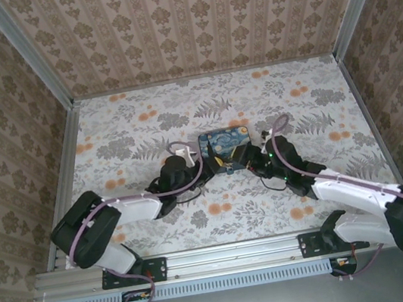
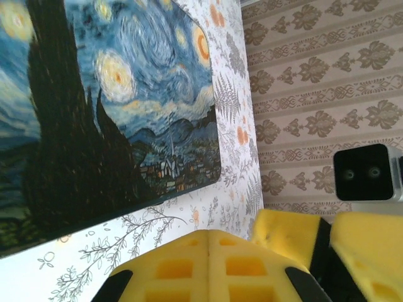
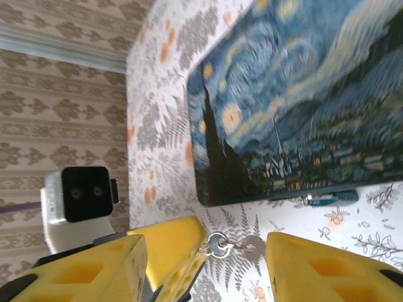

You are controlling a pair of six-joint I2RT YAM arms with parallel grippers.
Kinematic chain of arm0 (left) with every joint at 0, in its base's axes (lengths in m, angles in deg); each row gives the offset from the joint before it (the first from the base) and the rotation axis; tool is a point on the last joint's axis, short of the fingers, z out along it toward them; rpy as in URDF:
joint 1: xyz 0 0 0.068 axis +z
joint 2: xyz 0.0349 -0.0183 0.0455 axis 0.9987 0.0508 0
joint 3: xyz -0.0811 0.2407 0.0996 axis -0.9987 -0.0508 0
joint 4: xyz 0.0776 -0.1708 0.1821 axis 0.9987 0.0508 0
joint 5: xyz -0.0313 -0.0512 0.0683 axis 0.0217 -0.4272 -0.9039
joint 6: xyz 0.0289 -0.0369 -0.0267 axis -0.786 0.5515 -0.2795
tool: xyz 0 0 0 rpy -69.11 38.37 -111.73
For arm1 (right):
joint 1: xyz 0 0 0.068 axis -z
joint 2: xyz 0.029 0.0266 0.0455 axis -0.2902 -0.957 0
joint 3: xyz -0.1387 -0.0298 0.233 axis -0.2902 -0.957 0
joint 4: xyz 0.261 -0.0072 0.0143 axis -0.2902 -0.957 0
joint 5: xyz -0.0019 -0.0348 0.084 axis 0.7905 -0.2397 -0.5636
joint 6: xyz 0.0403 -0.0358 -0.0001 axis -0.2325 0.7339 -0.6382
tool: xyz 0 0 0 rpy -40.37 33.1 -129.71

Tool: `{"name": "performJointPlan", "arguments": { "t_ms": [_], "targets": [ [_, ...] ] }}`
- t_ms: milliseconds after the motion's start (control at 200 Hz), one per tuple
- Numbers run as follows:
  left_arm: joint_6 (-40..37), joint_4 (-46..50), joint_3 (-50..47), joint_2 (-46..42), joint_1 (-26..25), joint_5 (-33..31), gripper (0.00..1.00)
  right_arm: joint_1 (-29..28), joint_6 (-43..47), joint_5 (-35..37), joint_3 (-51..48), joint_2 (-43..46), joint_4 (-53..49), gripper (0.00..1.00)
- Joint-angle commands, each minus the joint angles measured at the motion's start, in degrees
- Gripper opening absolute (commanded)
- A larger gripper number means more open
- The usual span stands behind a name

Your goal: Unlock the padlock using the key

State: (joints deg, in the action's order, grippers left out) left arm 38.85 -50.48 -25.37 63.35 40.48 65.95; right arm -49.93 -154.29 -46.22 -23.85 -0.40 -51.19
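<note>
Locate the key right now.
Right wrist view: the key sits between the fingers of the open right pincer, just below the box edge in the picture, with the padlock up-right against that edge.

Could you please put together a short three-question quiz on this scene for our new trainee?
1. True or false: the key is inserted in the padlock.
2. Where is the padlock? A) against the edge of the painted box; B) between the jaws of a gripper; C) on top of the lid.
3. Fill in: the right gripper has its jaws ____, with the key lying between them.

Key: 1 false; 2 A; 3 open.
</note>
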Motion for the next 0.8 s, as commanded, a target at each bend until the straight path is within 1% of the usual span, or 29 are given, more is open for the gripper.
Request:
{"name": "performJointPlan", "arguments": {
  "t_ms": [0, 145, 190, 265, 340, 440, 515, 695, 795],
  "targets": [
    [-6.15, 7.85, 1.87, -5.86, 1.93, 5.56, 0.0, 3.57, 5.75, -6.3, -1.27, 3.4, -3.72, 0.57],
    [-14.65, 20.38, 5.85, -10.41, 5.5, 12.77, 0.0, 9.34, 11.93, -19.42, -1.62, 2.16, 3.66, 0.62],
    [-16.54, 22.17, 6.49, -11.16, 6.92, 15.36, 0.0, 10.12, 14.04, -22.73, -1.22, 1.14, 6.26, 0.64],
    [-18.79, 23.33, 7.18, -11.89, 9.18, 19.56, 0.0, 10.47, 17.24, -27.18, -0.48, -0.89, 10.57, 0.64],
    [-20.96, 24.44, 7.97, -12.54, 10.53, 24.58, 0.0, 10.47, 18.53, -29.67, -0.3, -2.81, 15.3, 0.64],
    [-24.62, 28.92, 10.06, -13.18, 10.8, 27.79, 0.0, 10.47, 18.43, -31.59, -1.43, -4.56, 22.42, 0.62],
    [-25.51, 29.83, 11.1, -13.05, 10.75, 30.03, 0.0, 10.26, 18.2, -33.02, -1.72, -5.5, 25.74, 0.61],
    [-25.81, 29.33, 11.95, -12.08, 10.75, 32.14, 0.0, 9.16, 19.16, -34.91, -1.95, -6.53, 28.13, 0.57],
    [-25.55, 27.93, 12.37, -10.95, 10.75, 33.05, 0.0, 7.98, 19.48, -34.53, -2.17, -7.22, 28.53, 0.55]
  ]
}}
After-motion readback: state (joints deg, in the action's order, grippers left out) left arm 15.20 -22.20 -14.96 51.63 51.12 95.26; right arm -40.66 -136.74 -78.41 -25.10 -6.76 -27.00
